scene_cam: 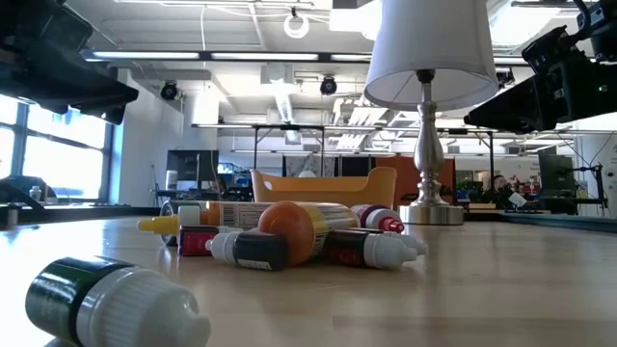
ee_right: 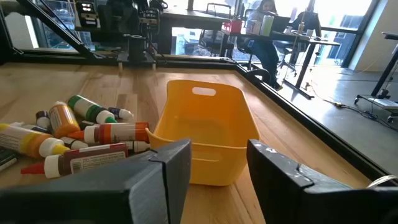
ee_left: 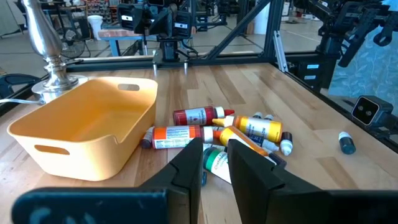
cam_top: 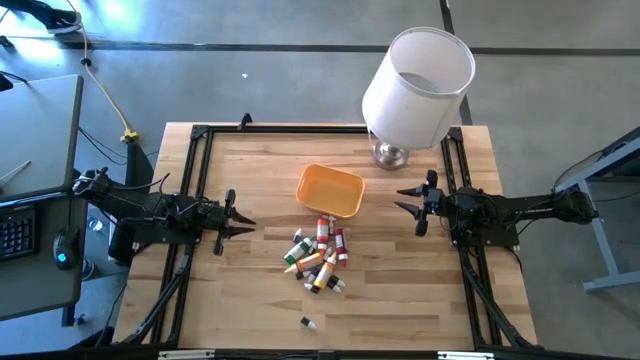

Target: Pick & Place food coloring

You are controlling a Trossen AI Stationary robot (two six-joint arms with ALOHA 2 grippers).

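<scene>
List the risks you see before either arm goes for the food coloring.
1. The food coloring bottles lie in a tight, overlapping pile, so a gripper closing on one may nudge or drag its neighbours.
2. One stray bottle lies apart near the table's front edge; a bump could roll it off.
3. The lamp stands right behind the orange tray; the right gripper, open nearby, could clip it. The left gripper waits nearly closed.

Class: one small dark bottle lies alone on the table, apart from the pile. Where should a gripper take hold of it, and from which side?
Grip the lone dark bottle across its round body, coming straight down from above. It lies flat on its side on the table with bare wood all round, so fingers can probably close across it; its cap end looks too small.
</scene>
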